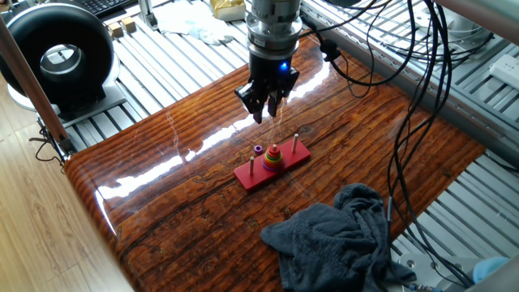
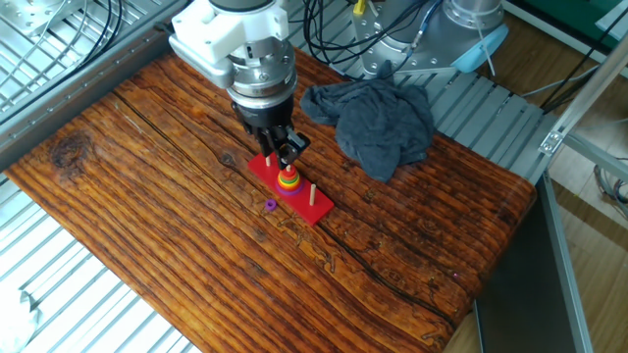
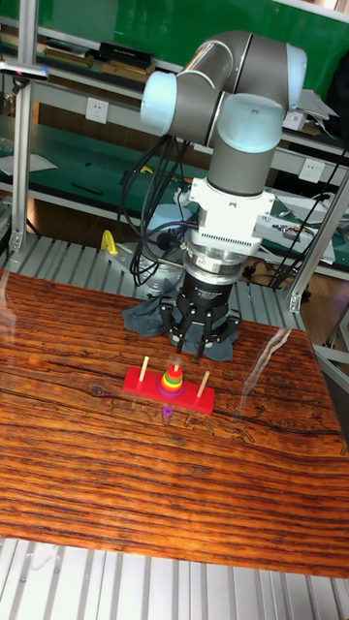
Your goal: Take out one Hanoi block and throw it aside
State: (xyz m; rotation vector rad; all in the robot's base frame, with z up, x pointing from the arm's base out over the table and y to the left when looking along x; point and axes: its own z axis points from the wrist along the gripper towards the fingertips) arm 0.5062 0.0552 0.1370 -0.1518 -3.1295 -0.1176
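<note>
Risk first: your end effector hangs above stack, fingers near-together, nothing between them; exact gap — cannot tell. Hanoi block, tiny red-pink ring, tops stack on middle peg, below end effector tip. Small target: off-centre descent, and fingertips hit peg or drag purple-orange-yellow rings up too; red base may skid on glossy counter.

Count: three pegs, one stack, one loose purple ring on counter beside base, one grey cloth well apart from end effector.
</note>
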